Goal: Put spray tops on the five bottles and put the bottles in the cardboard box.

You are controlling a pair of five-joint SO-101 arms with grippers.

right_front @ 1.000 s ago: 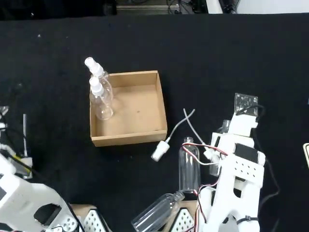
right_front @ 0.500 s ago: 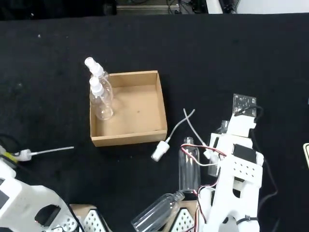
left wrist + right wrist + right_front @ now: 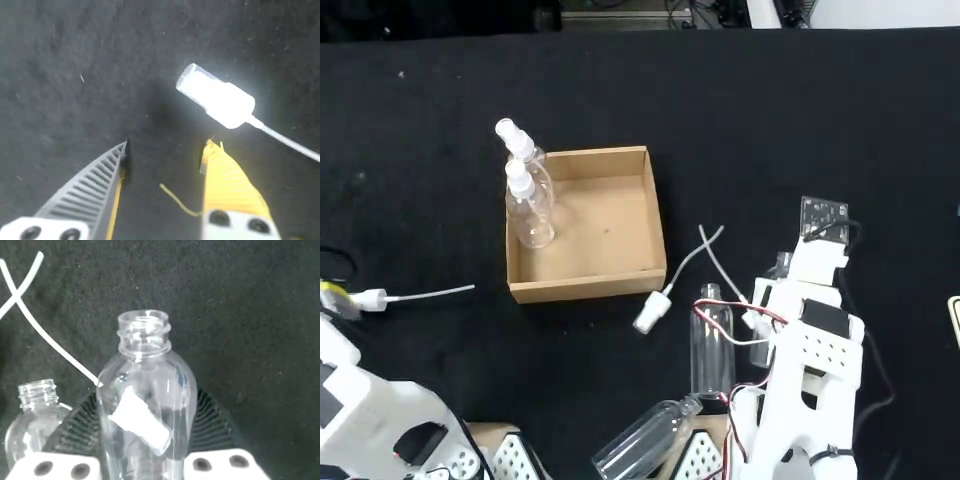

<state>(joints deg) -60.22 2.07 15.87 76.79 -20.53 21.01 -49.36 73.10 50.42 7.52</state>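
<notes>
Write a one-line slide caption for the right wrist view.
Right gripper clasps an uncapped clear bottle, a second uncapped bottle beside it, two white tubes crossing on the black table.

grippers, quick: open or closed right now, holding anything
left gripper: open, empty; a spray top lies on the table just past its tips.
right gripper: closed on an uncapped bottle.

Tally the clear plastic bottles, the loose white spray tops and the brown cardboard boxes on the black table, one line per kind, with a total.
Clear plastic bottles with white spray tops fitted: 2, both at one end of the box
Clear plastic bottles with open necks: 3
Loose white spray tops with thin tubes: 3
Brown cardboard box: 1
Total: 9
</notes>
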